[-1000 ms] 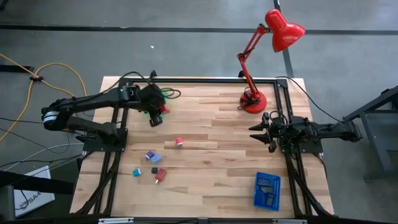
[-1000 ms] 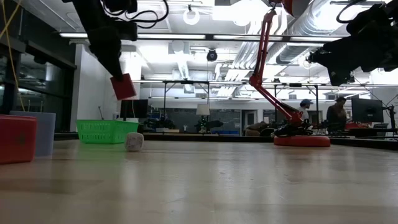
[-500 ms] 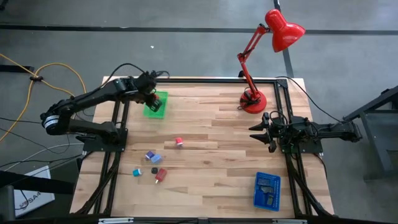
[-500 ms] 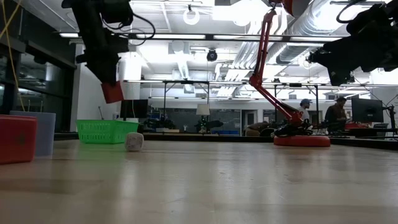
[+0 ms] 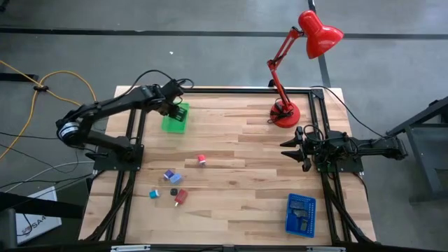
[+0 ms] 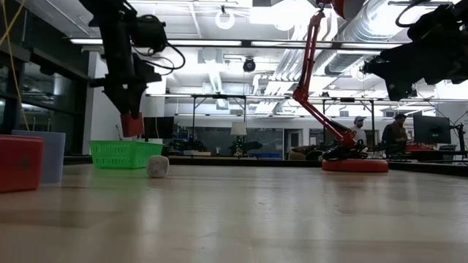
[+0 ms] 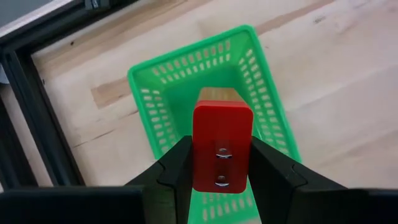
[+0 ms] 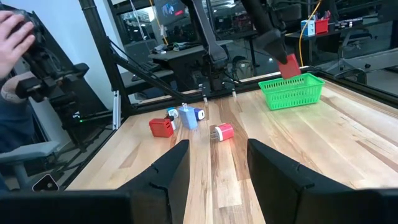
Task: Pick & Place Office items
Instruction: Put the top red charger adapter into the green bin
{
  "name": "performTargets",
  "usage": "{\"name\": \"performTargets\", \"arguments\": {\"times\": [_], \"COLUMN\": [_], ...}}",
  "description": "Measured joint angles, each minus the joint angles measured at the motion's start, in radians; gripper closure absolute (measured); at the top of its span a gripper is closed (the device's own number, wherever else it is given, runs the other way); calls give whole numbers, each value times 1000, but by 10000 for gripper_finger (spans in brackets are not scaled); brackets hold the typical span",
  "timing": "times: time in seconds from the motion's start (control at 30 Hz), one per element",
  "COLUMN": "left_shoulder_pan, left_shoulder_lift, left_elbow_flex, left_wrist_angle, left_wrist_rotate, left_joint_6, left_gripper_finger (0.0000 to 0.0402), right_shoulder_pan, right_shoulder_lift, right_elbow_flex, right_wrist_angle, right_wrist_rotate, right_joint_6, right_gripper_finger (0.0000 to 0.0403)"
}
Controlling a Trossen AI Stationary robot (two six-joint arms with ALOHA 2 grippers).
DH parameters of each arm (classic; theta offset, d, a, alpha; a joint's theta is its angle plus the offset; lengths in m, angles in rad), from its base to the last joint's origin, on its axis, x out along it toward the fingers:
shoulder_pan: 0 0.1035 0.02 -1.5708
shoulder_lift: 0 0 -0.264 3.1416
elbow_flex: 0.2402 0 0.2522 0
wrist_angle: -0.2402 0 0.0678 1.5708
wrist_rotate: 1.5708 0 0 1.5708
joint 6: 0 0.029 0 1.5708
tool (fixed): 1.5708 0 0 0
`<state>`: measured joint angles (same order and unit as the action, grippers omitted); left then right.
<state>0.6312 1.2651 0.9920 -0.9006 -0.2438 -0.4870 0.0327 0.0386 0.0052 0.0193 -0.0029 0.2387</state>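
My left gripper is shut on a red block and hangs over the green tray at the table's far left. In the low view the red block is a little above the tray's rim. Other office items lie loose on the wood at the near left: a red-and-white piece, a blue and lilac pair, a teal piece, a black one and a red one. My right gripper waits open at the right side, its fingers level and nothing between them. My left gripper pinches the red block by its two long sides between its two fingers. The fingers slant steeply down from above. The block sticks out past the fingertips, its face with two small metal screws toward the wrist camera. It hangs clear above the tray's inside.
A red desk lamp stands on its round base at the far right. A blue perforated tray sits at the near right corner. Black frame rails run along both table sides. Bare wood lies in the table's middle.
My left gripper has carried the red block toward the table's far edge and somewhat down, and now stands over the green tray. Its wrist has rolled, so the block has turned from tilted to nearly upright. The fingers have stayed shut on it.
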Motion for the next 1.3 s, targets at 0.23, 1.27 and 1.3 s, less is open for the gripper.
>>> {"name": "performTargets", "arguments": {"times": [0.23, 1.27, 1.3], "left_shoulder_pan": [50, 79, 79], "left_shoulder_lift": [102, 221, 221], "left_elbow_flex": [0, 0, 0], "left_wrist_angle": [34, 76, 76], "left_wrist_rotate": [-4, 5, 5], "left_joint_6": [0, 16, 16], "left_gripper_finger": [284, 250, 250], "right_shoulder_pan": [0, 0, 0], "right_shoulder_lift": [0, 0, 0], "right_elbow_flex": [0, 0, 0], "right_wrist_angle": [0, 0, 0], "right_wrist_rotate": [0, 0, 0], "right_joint_6": [0, 0, 0], "right_gripper_finger": [256, 256, 256]}}
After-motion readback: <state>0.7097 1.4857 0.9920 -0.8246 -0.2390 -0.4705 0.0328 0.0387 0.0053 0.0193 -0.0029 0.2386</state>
